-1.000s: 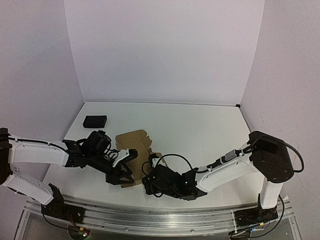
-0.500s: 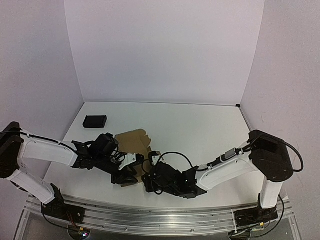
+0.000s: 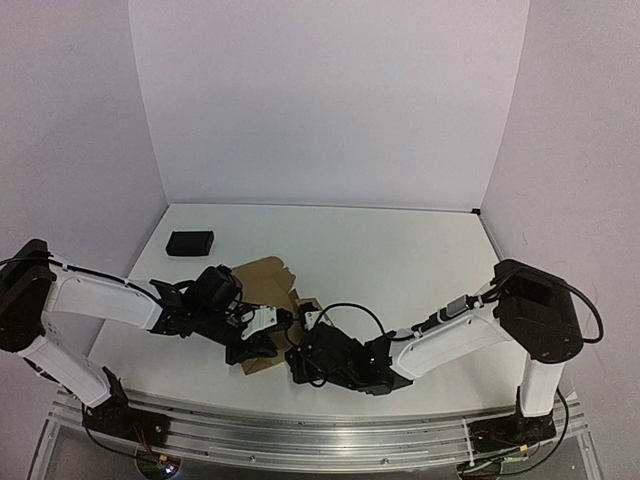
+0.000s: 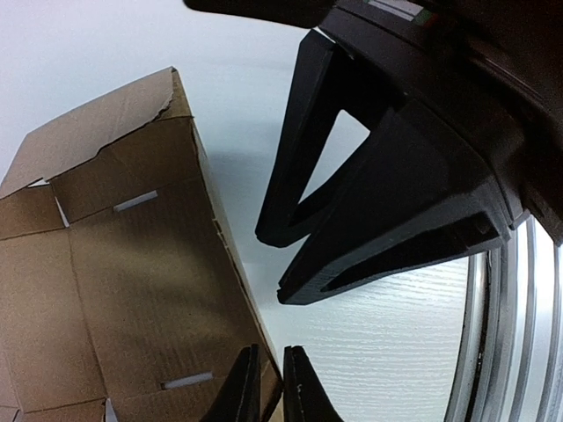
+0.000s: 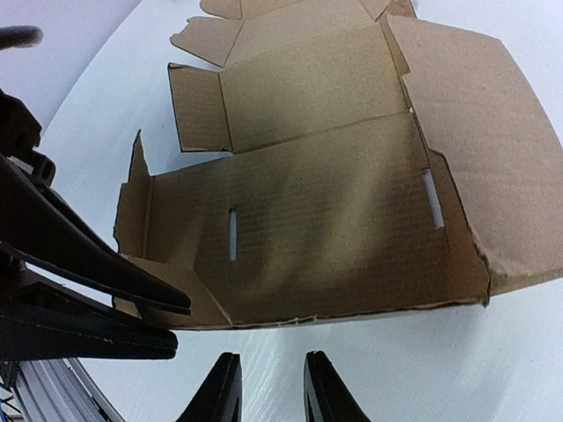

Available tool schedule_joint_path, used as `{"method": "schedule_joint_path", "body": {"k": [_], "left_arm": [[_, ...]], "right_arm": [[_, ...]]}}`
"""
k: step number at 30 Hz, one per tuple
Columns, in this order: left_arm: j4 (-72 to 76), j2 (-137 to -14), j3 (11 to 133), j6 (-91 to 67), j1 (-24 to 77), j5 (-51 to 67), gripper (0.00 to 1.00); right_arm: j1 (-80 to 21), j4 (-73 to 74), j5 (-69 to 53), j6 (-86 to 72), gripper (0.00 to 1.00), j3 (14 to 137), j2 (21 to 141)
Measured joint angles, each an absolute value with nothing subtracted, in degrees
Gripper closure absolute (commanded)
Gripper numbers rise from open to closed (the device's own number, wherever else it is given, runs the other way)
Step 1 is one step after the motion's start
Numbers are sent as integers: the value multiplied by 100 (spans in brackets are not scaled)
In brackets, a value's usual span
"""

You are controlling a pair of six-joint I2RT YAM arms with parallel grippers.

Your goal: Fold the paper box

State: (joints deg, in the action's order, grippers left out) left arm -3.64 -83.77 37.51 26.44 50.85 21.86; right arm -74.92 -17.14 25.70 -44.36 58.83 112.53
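The paper box (image 3: 265, 285) lies on the white table (image 3: 400, 250) near the front, left of centre, mostly spread flat with a near wall raised. Over the last second the left gripper (image 4: 273, 396) has moved in along that near edge and drawn its jaws from well apart to a pinch on the raised cardboard, so I judge the panel is now ready to be folded inward. The right gripper (image 5: 268, 387) waits just short of the near edge, jaws slightly apart, holding nothing.
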Motion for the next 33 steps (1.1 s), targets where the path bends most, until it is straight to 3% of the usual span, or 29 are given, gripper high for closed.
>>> {"method": "schedule_joint_path", "body": {"k": [4,9,16,23,28,33], "left_arm": [[-443,-8377,3796,2623,5085,2108,100],[-446,-8377,3826,2598,5085,2078,100],[-453,-8381,3835,2602,5096,2078,100],[-454,-8381,3835,2698,5096,2139,100],[-458,-8381,3835,2742,5096,2193,100],[-522,-8381,3835,2803,5096,2259,100]], "right_arm": [[-7485,-1712,2500,-4383,70,5881,11250],[-7469,-1634,2130,-4104,59,5742,11010],[-7225,-703,1904,-3694,50,5563,9324],[-6196,2,2253,-4238,41,5513,7917],[-5370,510,2054,-4260,35,5764,8507],[-4602,1139,1194,-3770,38,7653,10349]]}}
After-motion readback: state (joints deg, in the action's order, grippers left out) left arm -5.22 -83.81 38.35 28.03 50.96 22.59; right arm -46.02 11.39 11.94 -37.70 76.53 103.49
